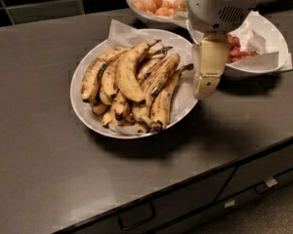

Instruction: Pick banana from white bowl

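Dark countertop (39, 145) — drawers (136, 216) below, banana (129, 72) in white bowl (79, 108), gripper (203, 89) seemingly over its right rim — open or closed, unclear.

The banana (128, 74) is yellow with brown speckles and a dark stem tip, in the white bowl (77, 108) (its paper lining also white). The cream gripper (205, 87) hangs at the bowl's right rim over the dark grey counter (34, 169).

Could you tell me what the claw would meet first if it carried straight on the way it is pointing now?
The claw points down over the right edge of the white bowl. It would likely meet the paper-lined rim first, not the banana; depth is unclear, so possibly the counter beside it.
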